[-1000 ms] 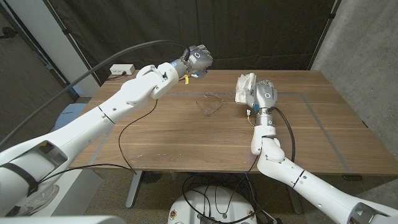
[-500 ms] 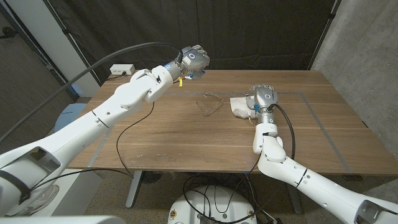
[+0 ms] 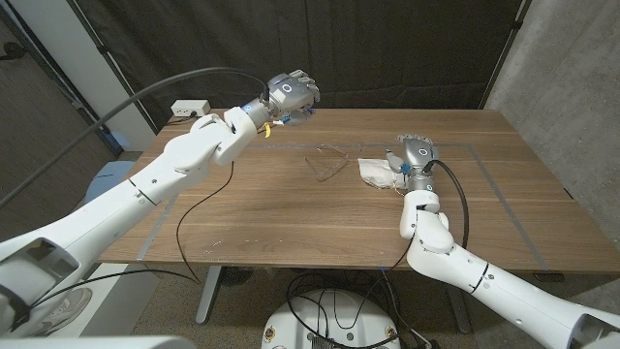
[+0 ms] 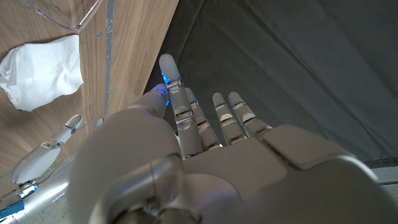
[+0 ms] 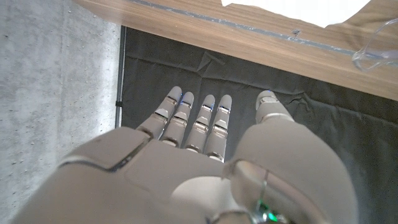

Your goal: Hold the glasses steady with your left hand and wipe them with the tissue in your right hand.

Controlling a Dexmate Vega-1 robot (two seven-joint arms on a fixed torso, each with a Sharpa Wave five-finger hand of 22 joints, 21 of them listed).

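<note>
Head view shows the clear glasses point(image 3: 325, 161) lying on the wooden table point(image 3: 291, 208) near the frame's centre, untouched. Just right of them sits the crumpled white tissue point(image 3: 374, 170), released on the wood. The right hand point(image 3: 415, 154) hovers at the tissue's right edge, fingers straight and spread, gripping nothing. Up at the upper middle-left, the left hand point(image 3: 291, 94) hangs above the table's far edge, well apart from the glasses, fingers extended and empty. A power strip point(image 3: 190, 108) shows beyond the table's left corner.
</note>
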